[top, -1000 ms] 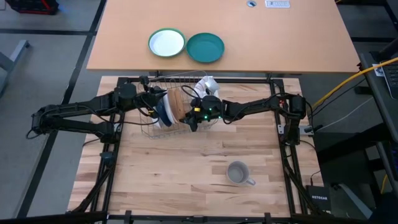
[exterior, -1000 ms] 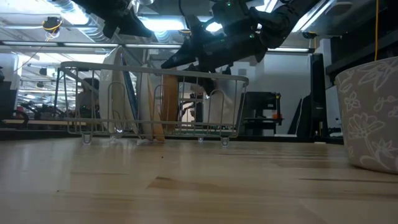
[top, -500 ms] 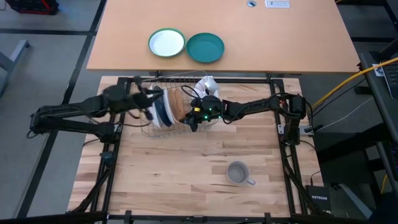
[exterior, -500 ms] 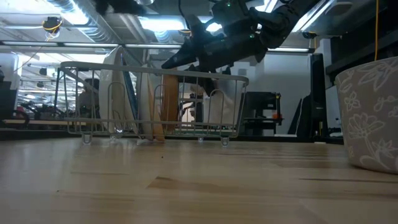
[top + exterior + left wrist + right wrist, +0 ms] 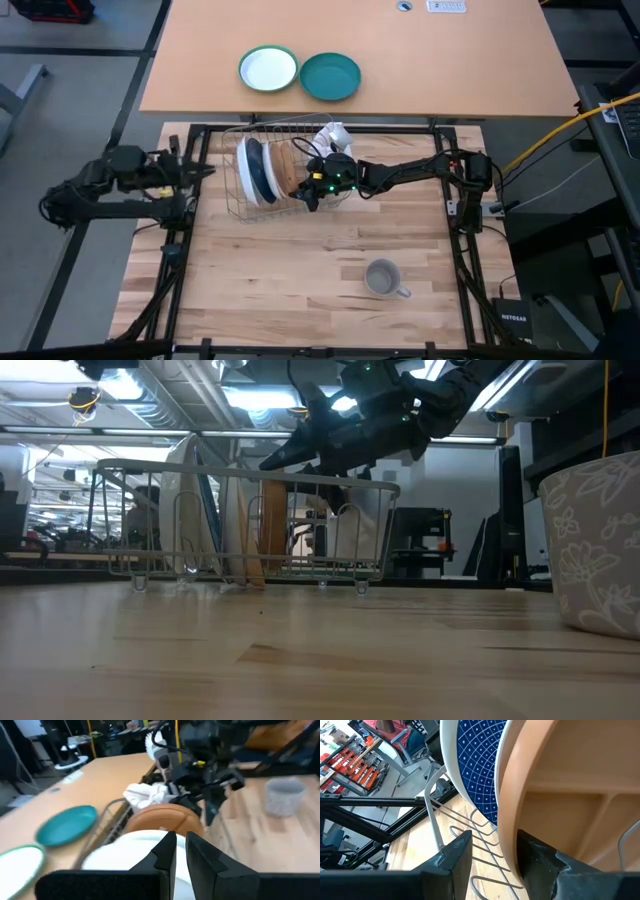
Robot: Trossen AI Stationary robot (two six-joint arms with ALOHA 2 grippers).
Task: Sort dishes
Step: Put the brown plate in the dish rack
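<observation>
A wire rack at the table's far left holds plates on edge: a white one, a dark blue one and a tan one. My right gripper reaches into the rack from the right and is part open around the tan plate. My left gripper hangs shut and empty over the table's left edge, its fingers pointing toward the rack. A grey mug stands upright on the near right of the table. My right gripper has the tan plate's rim between its two fingers, one finger on the plate's hollow face and the other on its back. The fingers come nearly level from the table's right. The plate stands on edge in the rack.
A green-rimmed white plate and a teal plate lie on the tan table beyond the far edge. A white crumpled thing sits at the rack's far right corner. Bare wood stretches across the table's near half.
My left gripper has drawn back from the plates in the rack toward the table's left edge, rolling as it went. The plates stay on edge in the rack. My right gripper has kept still at the tan plate.
</observation>
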